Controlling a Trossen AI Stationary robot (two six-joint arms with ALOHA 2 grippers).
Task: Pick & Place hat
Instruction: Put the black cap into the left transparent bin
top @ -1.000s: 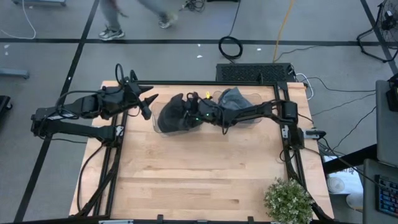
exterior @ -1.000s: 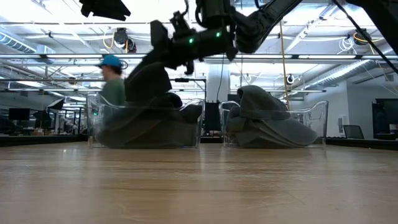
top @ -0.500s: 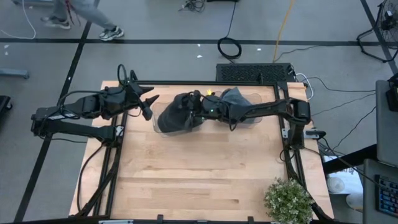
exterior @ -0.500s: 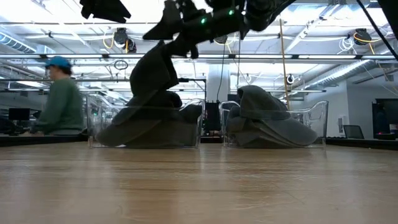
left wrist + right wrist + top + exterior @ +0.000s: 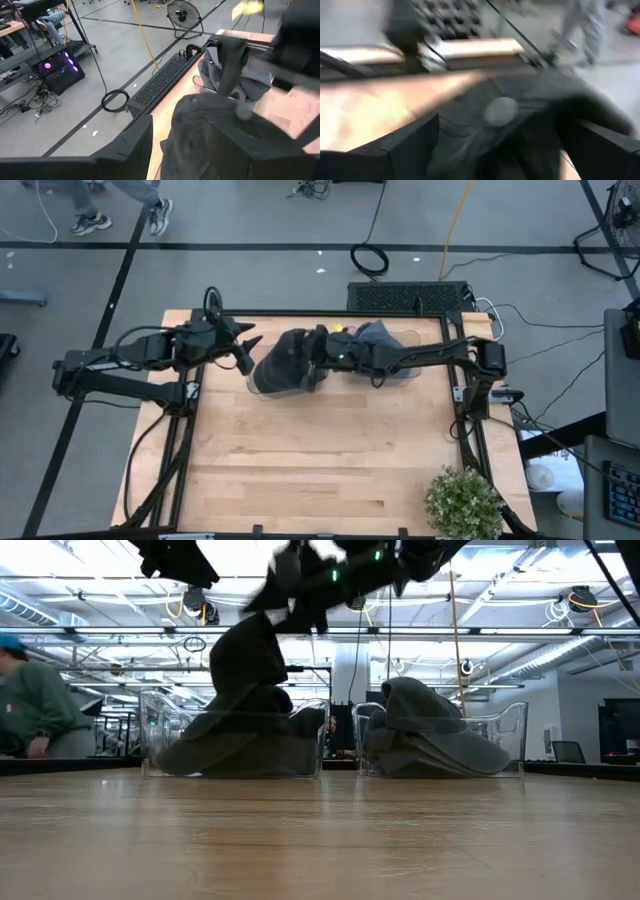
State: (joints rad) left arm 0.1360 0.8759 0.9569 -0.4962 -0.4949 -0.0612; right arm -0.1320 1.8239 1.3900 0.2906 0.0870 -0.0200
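**Dark hat piled in the left clear bin, right gripper spread open above it**

A light wooden table (image 5: 320,450) with a black frame is seen from above. On its far side two clear plastic bins are placed side by side, a little apart. The left clear bin (image 5: 160,735) is filled with a black fabric hat (image 5: 283,365), which stands up in a tall heap above the rim. The right clear bin (image 5: 510,735) is filled with folded grey fabric hats (image 5: 425,735).

The dark right arm (image 5: 430,358) is stretched across the grey pile toward the black hat. The right gripper (image 5: 318,350) is located just over the top of the black heap, and its fingers are spread wide; whether the cloth is touched by them cannot be told.

The left gripper (image 5: 243,350) is held just beside the left bin, pointing at the black hat. Its fingers are parted, with nothing between them.

A small green potted plant (image 5: 463,503) is placed at the near right corner. A person in a green top (image 5: 35,710) is seen behind the table.
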